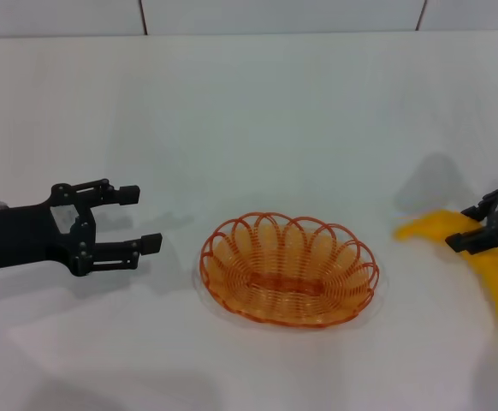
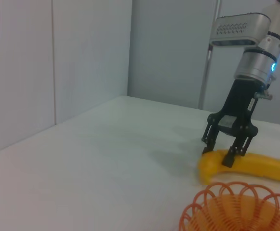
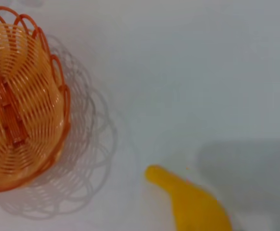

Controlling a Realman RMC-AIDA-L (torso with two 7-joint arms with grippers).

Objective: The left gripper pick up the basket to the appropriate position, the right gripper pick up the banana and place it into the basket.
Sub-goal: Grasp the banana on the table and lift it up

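Note:
The orange wire basket (image 1: 232, 250) sits on the white table at the centre, empty. My left gripper (image 1: 139, 219) hovers open to its left, a short gap from the rim, with nothing between its fingers. At the right edge lies the yellow banana (image 1: 497, 278) on the table. My right gripper (image 1: 467, 228) stands over the banana's stem end, open, with one finger on each side of it. The left wrist view shows the right gripper (image 2: 218, 154) straddling the banana (image 2: 260, 168) behind the basket (image 2: 212, 193). In the right wrist view appear the basket (image 3: 29, 86) and the banana (image 3: 193, 202).
White tabletop (image 1: 257, 120) stretches to a pale wall at the back. A silver and white arm segment (image 2: 253, 53) rises above the right gripper.

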